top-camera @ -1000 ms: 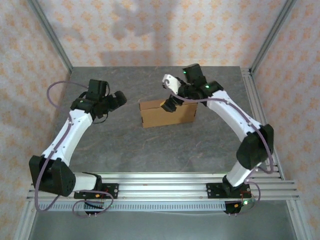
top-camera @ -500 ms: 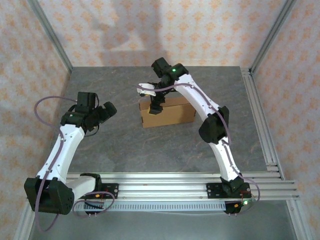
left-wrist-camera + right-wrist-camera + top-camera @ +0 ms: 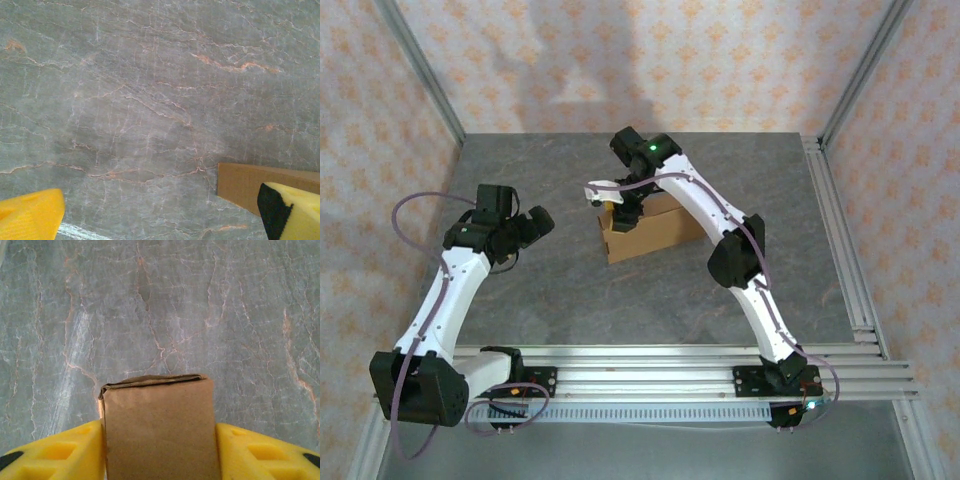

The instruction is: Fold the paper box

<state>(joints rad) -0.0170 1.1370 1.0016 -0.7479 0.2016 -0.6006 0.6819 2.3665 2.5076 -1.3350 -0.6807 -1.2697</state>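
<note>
The paper box (image 3: 660, 232) is a closed brown cardboard block lying on the grey stone table (image 3: 570, 290). My right gripper (image 3: 625, 212) reaches down over the box's left end. In the right wrist view its yellow fingers (image 3: 65, 452) press against both side faces of the paper box (image 3: 160, 420), whose folded end flap faces away. My left gripper (image 3: 542, 222) hangs to the left of the box, apart from it and open. In the left wrist view its yellow fingers (image 3: 30, 216) stand wide with bare table between them, and a corner of the paper box (image 3: 250, 185) lies at the right.
Aluminium rails (image 3: 650, 365) run along the near edge and another rail (image 3: 840, 240) lines the right side. Patterned walls with metal posts (image 3: 420, 70) close in the back and both sides. Bare table lies in front of the box.
My right arm has swung left from the box's middle to its left end, and its jaws have closed in against the box. The left arm has drawn back slightly to the left.
</note>
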